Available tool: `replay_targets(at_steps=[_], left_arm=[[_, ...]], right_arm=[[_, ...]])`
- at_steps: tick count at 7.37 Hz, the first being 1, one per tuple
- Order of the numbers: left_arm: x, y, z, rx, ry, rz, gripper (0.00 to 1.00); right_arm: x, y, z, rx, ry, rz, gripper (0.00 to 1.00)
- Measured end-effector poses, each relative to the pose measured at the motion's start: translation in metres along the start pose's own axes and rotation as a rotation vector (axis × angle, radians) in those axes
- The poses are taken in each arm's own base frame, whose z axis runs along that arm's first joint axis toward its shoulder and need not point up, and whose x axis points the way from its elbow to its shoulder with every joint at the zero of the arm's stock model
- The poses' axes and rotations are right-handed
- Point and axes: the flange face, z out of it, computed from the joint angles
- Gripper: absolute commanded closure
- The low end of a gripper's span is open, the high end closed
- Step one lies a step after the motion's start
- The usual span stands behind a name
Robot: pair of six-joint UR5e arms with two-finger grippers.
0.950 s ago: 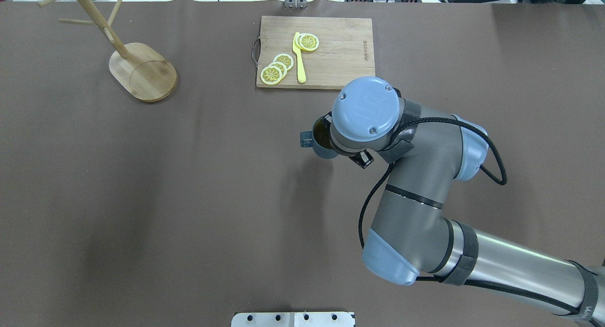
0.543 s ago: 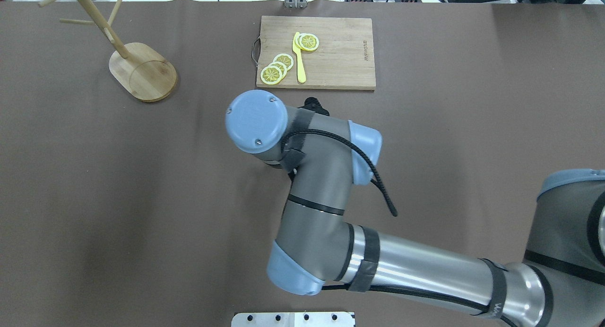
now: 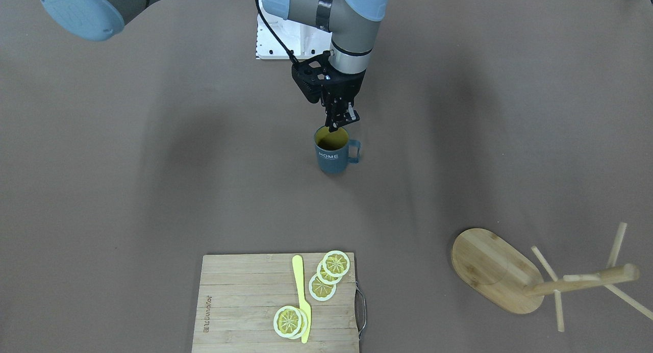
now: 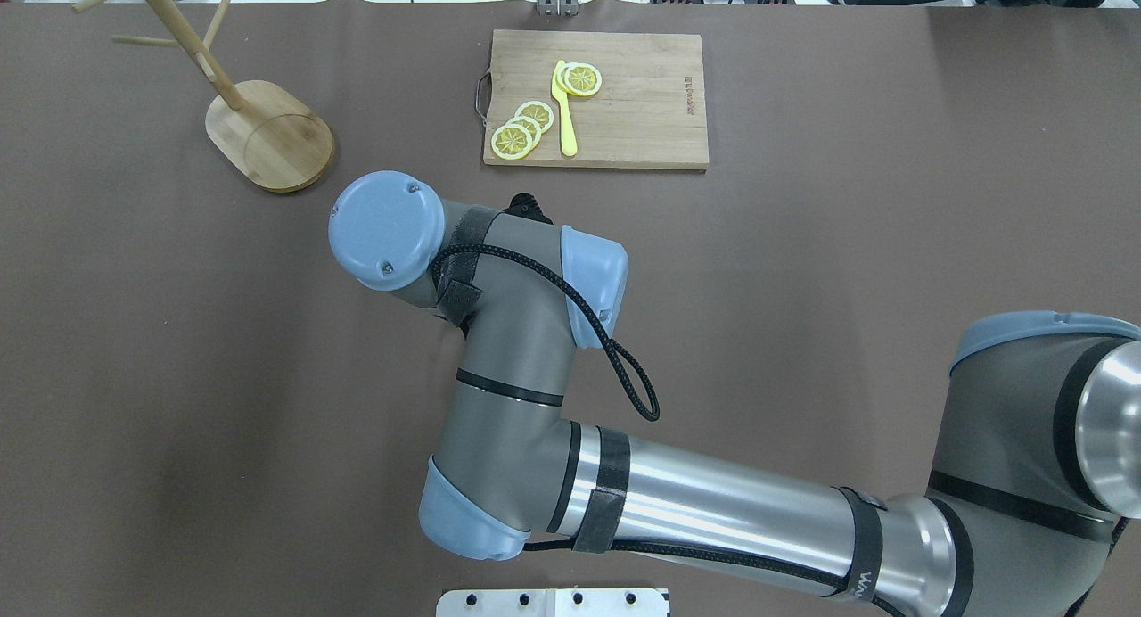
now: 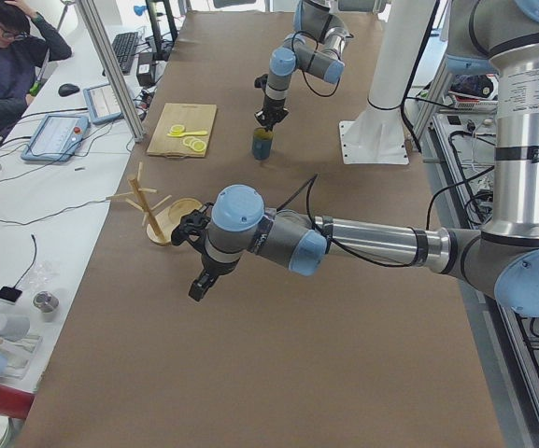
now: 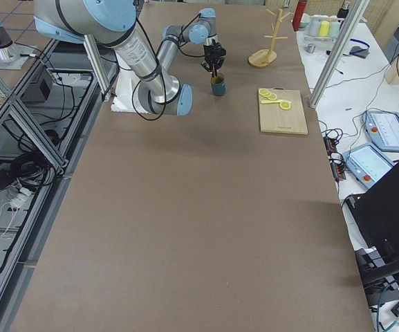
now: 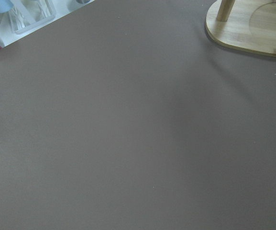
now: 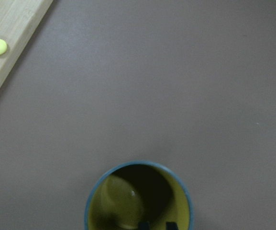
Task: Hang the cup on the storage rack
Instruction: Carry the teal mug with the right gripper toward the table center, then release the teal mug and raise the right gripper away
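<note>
The dark teal cup (image 3: 331, 156) with a yellow-green inside and white "HOME" lettering is upright at mid-table, handle toward the rack side. My right gripper (image 3: 341, 121) comes down from above, shut on the cup's rim. I cannot tell whether the cup touches the table. The right wrist view looks into the cup (image 8: 128, 201), with dark fingertips (image 8: 145, 225) at the bottom edge. In the overhead view the arm hides the cup. The bamboo storage rack (image 3: 490, 266) (image 4: 267, 135) stands apart on the robot's left. My left gripper (image 5: 197, 287) hovers near the rack; I cannot tell whether it is open or shut.
A slatted bamboo cutting board (image 4: 597, 100) with lemon slices (image 4: 521, 131) and a yellow knife (image 4: 564, 109) lies at the far edge. A white mount plate (image 4: 553, 602) is at the near edge. An operator (image 5: 7, 56) sits beside the table.
My right arm has swung left across the table toward the rack, carrying the cup. The cup showed beside the wrist at first and is now hidden under the arm.
</note>
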Motion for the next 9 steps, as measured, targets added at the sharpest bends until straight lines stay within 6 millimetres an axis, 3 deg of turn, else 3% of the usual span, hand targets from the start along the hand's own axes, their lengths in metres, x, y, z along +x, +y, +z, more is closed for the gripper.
replay_targets(at_steps=[1, 2, 4, 5, 7, 9], left_arm=[[0.000, -0.001, 0.000, 0.001, -0.001, 0.001, 0.01], [0.000, -0.002, -0.001, 0.003, -0.002, 0.002, 0.01], [0.001, -0.003, -0.002, 0.006, -0.002, 0.000, 0.01], [0.002, -0.004, -0.004, 0.010, -0.002, -0.018, 0.01], [0.008, -0.008, -0.007, 0.060, -0.005, -0.031, 0.01], [0.029, -0.019, -0.003, 0.130, 0.013, 0.057, 0.01]], right_arm=[[0.005, 0.005, 0.003, -0.005, 0.007, -0.011, 0.38], [0.007, 0.007, 0.000, -0.015, 0.008, -0.040, 0.00], [0.001, -0.012, -0.017, -0.040, -0.013, -0.142, 0.00], [-0.001, -0.036, -0.020, -0.044, -0.024, -0.195, 0.00], [0.011, -0.116, -0.011, -0.033, -0.038, -0.345, 0.00], [0.018, -0.205, -0.002, -0.023, -0.027, -0.518, 0.00]])
